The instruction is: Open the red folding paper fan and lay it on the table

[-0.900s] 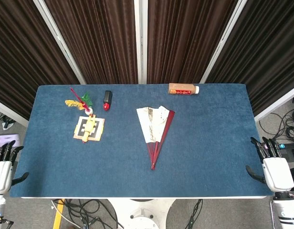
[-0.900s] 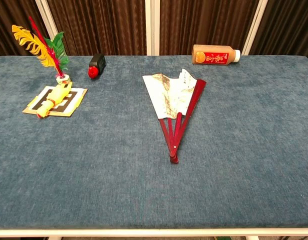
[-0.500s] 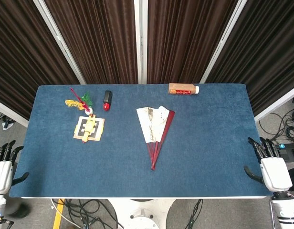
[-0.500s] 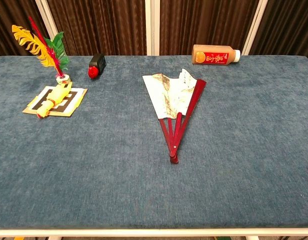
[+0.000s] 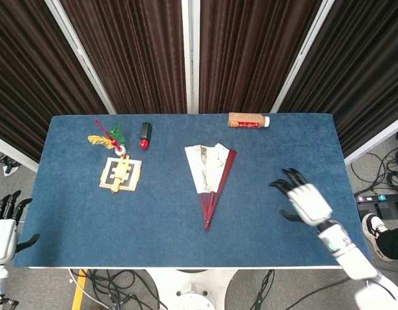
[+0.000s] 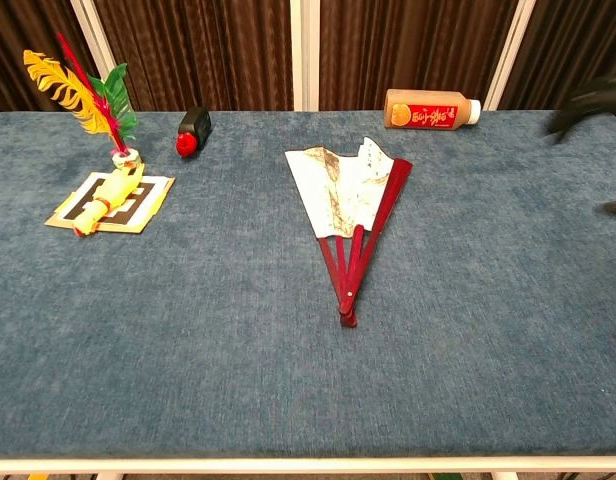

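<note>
A: Head view: the right hand (image 5: 302, 201) hovers over the table (image 5: 70, 219), fingers spread, empty. The fan (image 5: 210, 174), partly open, lies to its left. The left hand (image 5: 4, 229) waits off the edge, fingers apart and empty.

B: Chest view shows only blurred fingertips (image 6: 588, 100), but a torn-looking paper edge. A careless grab could rip it.

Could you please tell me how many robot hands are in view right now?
2. The right hand hovers over the table, right of the fan; the left hand sits off the table's front-left corner, seen only in the head view.
</note>
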### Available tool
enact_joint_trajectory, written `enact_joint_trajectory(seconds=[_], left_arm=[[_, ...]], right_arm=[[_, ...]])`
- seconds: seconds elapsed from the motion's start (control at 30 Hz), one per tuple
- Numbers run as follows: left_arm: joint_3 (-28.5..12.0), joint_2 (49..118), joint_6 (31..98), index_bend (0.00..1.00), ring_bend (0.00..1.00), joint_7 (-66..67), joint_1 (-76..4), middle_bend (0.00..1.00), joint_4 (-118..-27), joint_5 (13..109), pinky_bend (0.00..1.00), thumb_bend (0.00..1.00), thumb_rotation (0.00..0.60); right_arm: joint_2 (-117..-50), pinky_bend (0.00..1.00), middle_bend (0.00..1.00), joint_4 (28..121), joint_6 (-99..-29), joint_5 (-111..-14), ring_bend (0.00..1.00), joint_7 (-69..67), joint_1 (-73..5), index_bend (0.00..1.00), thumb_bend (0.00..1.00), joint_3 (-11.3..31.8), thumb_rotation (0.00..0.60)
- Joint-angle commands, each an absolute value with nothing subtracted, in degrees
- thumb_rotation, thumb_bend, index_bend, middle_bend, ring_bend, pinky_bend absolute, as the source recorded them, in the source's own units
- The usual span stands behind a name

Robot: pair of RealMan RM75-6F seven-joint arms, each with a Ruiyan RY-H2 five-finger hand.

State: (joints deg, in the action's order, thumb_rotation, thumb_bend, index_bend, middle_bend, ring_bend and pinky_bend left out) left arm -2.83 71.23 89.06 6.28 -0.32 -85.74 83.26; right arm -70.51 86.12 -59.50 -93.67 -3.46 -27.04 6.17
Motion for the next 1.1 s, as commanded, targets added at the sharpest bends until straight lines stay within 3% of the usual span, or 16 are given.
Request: enact_joint_trajectory(seconds=[0.03, 0.3, 0.53, 1.1], left_arm=[[-2.9, 71.2, 89.2, 0.26, 0.11, 6.3, -0.3, 0.19, -85.8, 83.2, 0.14, 0.02, 0.6], [-3.2, 71.3, 88.4, 0.26, 0.11, 5.8, -0.6, 0.19, -85.4, 82.7, 0.14, 0.02, 0.6], [-3.4, 71.4, 87.9, 0.26, 0.11, 5.1, -0.6, 0.19, -84.8, 82.0, 0.14, 0.02, 0.6], [-3.6, 71.9, 87.4, 0.26, 0.11, 3.6, -0.8, 0.19, -83.5, 81.6, 0.14, 0.02, 0.6]], right_arm=[[-80.2, 0.02, 0.28, 77.5, -49.1, -91.7, 0.02, -2.0, -37.2, 0.27, 0.01, 8.8, 0.6], [-94.8, 0.02, 0.31, 61.2, -45.5, -91.5, 0.02, -1.7, -44.8, 0.3, 0.05, 8.7, 0.6], [-103.9, 0.02, 0.32, 48.8, -48.2, -92.3, 0.04, -5.2, -47.7, 0.35, 0.12, 7.6, 0.6], [-113.5, 0.04, 0.42, 31.1, -54.8, -95.9, 0.13, -12.9, -50.0, 0.5, 0.34, 2.0, 0.6]])
